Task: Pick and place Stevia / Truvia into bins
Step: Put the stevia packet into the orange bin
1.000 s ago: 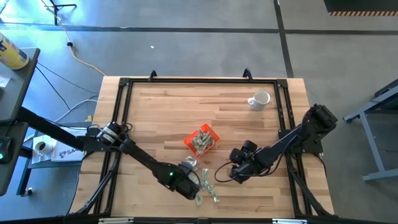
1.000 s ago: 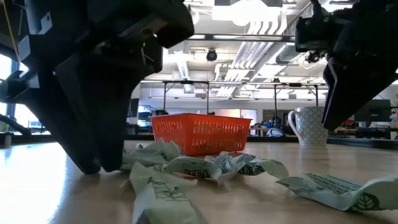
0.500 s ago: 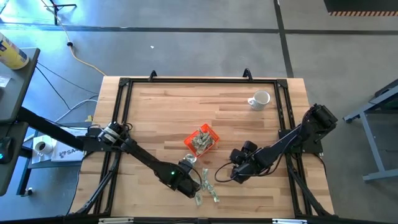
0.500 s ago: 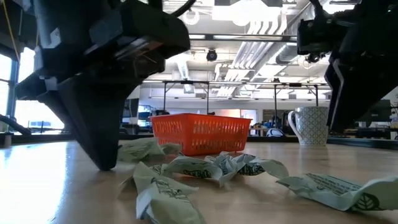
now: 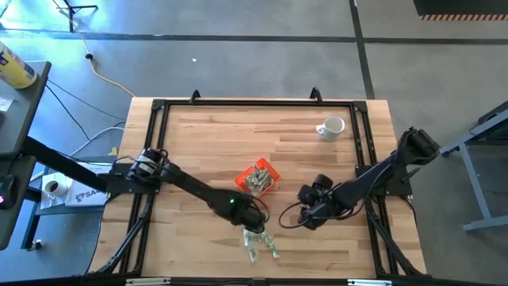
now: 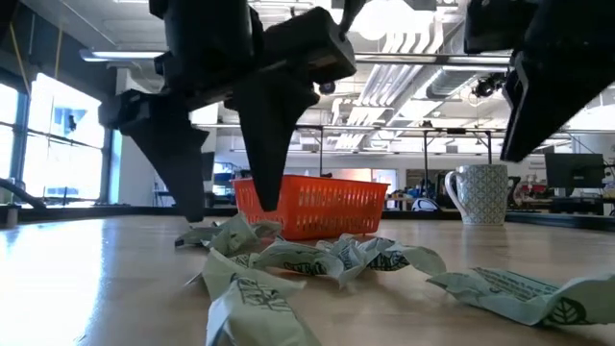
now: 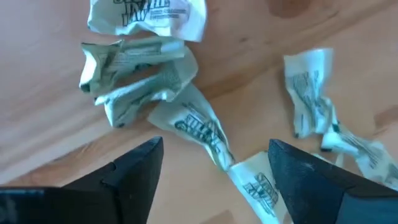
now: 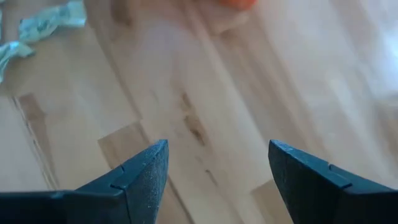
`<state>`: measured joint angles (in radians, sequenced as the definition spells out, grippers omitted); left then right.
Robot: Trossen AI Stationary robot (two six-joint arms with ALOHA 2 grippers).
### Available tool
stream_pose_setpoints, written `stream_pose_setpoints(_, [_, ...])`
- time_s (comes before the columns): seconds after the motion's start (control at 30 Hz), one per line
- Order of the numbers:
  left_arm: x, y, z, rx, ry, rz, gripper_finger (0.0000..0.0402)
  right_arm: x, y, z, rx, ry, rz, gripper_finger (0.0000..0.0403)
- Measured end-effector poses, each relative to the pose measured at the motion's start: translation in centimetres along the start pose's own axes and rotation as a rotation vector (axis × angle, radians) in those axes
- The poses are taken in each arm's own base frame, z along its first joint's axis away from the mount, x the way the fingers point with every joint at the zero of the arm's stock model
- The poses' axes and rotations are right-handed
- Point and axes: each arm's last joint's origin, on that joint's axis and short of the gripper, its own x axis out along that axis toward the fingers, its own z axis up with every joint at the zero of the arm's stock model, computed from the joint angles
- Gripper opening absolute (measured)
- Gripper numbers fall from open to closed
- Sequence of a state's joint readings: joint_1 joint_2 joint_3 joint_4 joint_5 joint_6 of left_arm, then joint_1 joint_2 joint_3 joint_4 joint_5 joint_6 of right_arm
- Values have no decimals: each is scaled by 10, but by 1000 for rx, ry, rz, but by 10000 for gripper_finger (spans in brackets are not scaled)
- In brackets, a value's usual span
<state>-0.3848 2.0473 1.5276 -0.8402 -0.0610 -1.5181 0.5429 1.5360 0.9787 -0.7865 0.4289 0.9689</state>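
Note:
Several pale green and white sachets (image 5: 260, 242) lie crumpled in a loose pile on the wooden table near its front edge; they also show in the low view (image 6: 317, 256) and in the left wrist view (image 7: 140, 68). More sachets lie in the orange tray (image 5: 258, 179), which stands just beyond the pile (image 6: 309, 204). My left gripper (image 5: 251, 218) is open and empty, low over the far end of the pile; its fingers stand on either side of one sachet (image 7: 199, 127). My right gripper (image 5: 305, 216) is open and empty over bare wood, to the right of the pile.
A white patterned mug (image 5: 332, 127) stands at the far right of the table (image 6: 478, 194). A black frame (image 5: 254, 102) runs around the table's edges. Bare wood lies between the tray and the mug and on the left half of the table.
My left gripper has moved from the near left side of the pile toward the far edge and the tray, has turned, and has opened. My right gripper has risen slightly. The sachets on the table have stayed where they were.

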Motion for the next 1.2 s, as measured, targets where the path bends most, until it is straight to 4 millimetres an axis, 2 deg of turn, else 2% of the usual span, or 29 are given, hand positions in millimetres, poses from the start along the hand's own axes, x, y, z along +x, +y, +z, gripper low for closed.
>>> stream_pose_setpoints(0.1, [6,4,3,-11,37,12,317,-8,-8,3,24,-31,-24,266])
stream_pose_setpoints(0.23, [12,8,-1,-29,52,20,280,-13,-12,3,29,-49,-40,266])
stream_pose_setpoints(0.57, [20,19,-2,-35,59,65,137,-14,-15,3,-7,-65,-78,266])
stream_pose_setpoints(0.9, [20,21,-2,33,29,91,39,-14,-16,2,-15,-58,-88,266])
stream_pose_setpoints(1.0, [15,22,-18,76,72,90,22,-14,-15,1,-22,-60,-86,266])
stream_pose_setpoints(1.13, [2,22,-65,109,142,55,22,-17,-14,0,-26,-66,-76,266])
stream_pose_setpoints(1.2, [-6,24,-81,89,158,42,22,-18,-15,0,-25,-68,-75,266])
